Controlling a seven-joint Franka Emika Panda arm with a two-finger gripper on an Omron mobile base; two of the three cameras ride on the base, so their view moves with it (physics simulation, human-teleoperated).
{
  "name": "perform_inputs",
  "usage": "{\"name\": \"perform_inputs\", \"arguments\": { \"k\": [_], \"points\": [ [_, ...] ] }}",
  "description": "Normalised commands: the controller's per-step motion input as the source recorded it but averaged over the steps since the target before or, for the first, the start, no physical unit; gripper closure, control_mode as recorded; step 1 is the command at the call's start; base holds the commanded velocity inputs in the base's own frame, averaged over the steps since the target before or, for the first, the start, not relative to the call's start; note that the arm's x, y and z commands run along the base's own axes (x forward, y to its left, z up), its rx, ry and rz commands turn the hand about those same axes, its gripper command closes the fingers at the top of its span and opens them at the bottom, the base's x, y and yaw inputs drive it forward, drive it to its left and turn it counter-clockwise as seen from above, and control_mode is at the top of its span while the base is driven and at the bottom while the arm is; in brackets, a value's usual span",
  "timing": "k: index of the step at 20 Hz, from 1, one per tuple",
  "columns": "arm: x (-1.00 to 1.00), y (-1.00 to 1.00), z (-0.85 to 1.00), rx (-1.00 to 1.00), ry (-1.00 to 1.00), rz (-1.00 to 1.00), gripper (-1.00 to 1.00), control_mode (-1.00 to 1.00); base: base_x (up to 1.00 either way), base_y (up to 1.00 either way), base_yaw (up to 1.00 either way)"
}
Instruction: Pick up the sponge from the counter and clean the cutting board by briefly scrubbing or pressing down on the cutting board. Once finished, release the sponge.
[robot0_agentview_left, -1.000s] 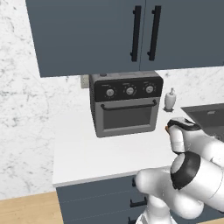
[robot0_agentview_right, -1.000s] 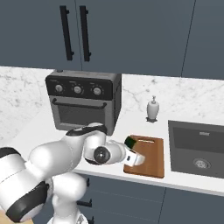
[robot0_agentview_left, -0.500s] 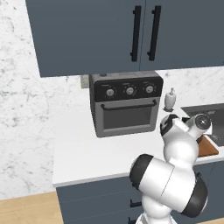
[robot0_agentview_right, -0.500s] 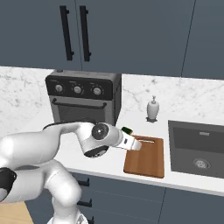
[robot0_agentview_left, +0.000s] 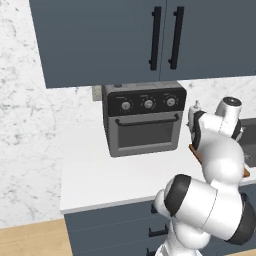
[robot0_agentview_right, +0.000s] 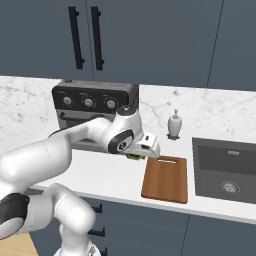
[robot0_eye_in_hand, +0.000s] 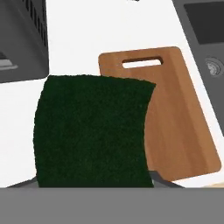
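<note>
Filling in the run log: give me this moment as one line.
phase: carrying | gripper: shut on sponge | sponge: lifted, left of board | board: on counter, bare | sink: right of board

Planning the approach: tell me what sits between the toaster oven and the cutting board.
Right base view: the end effector holding the sponge sits between toaster oven and cutting board, over bare white counter.

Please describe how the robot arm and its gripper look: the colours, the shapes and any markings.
The arm is made of glossy white rounded segments joined by dark, nearly black rings. A round dark cap with a grey centre sits on its wrist. The gripper hangs from a white boxy hand. No cables are visible, but the hand has a small dark marking.
</note>
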Motion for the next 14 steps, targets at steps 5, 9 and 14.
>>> {"name": "perform_inputs", "arguments": {
  "k": [5,9,14],
  "points": [
    [0.00,0.41,-0.42,0.15,0.20,0.14,1.00,-1.00,0.00,0.00,0.00],
    [0.00,0.36,-0.48,0.10,0.08,0.14,1.00,-1.00,0.00,0.00,0.00],
    [0.00,0.34,-0.41,0.01,0.01,0.11,1.00,-1.00,0.00,0.00,0.00]
  ]
}}
